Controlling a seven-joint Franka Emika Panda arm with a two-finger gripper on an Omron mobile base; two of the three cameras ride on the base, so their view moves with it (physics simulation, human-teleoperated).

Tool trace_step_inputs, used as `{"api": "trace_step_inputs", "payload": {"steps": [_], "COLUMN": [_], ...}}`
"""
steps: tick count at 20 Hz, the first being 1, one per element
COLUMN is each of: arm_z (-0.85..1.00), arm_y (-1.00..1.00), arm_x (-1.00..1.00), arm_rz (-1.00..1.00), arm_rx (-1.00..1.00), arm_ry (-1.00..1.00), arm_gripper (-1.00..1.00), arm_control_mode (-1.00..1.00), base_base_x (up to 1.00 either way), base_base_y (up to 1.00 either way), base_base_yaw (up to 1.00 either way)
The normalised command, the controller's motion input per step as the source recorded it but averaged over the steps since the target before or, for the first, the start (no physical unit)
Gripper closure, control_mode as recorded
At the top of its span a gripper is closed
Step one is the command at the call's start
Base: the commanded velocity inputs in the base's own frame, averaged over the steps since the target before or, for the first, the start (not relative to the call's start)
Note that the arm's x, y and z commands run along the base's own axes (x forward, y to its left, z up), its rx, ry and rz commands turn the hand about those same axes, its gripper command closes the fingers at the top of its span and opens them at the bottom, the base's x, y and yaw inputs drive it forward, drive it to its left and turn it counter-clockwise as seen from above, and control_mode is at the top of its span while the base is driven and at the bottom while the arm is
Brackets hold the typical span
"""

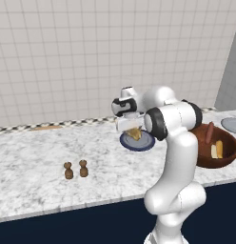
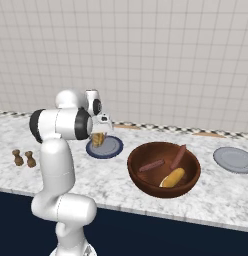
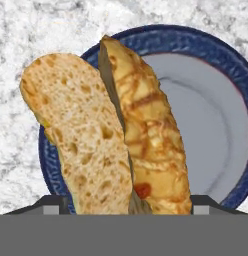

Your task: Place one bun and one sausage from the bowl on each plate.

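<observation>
Kitchen: marble counter (image 1: 39, 157), tiled wall (image 1: 91, 52)

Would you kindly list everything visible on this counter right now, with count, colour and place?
bun: one, tan and golden, held in the gripper above the navy-rimmed plate
navy-rimmed plate: one, grey-blue centre, left of the bowl
bowl: one, reddish-brown, mid-counter
sausages: two, reddish-brown, in the bowl
second bun: one, yellow, in the bowl
paler plate: one, grey, right of the bowl
shakers: two, brown, far left
counter: one, speckled grey-white
gripper: one, white, shut on the bun
</observation>
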Motion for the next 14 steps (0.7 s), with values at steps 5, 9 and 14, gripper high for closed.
{"api": "trace_step_inputs", "payload": {"steps": [5, 9, 14], "arm_z": [-0.45, -0.04, 0.0], "arm_y": [0.0, 0.0, 0.0], "arm_x": [-0.22, -0.01, 0.14], "arm_rz": [0.0, 0.0, 0.0], "arm_rx": [0.0, 0.0, 0.0], "arm_ry": [0.03, 0.01, 0.05], "arm_gripper": [1.0, -1.0, -1.0], "arm_control_mode": [-1.0, -1.0, -1.0], "base_base_x": [0.0, 0.0, 0.0], "base_base_y": [0.0, 0.0, 0.0], "base_base_yaw": [0.0, 0.0, 0.0]}}
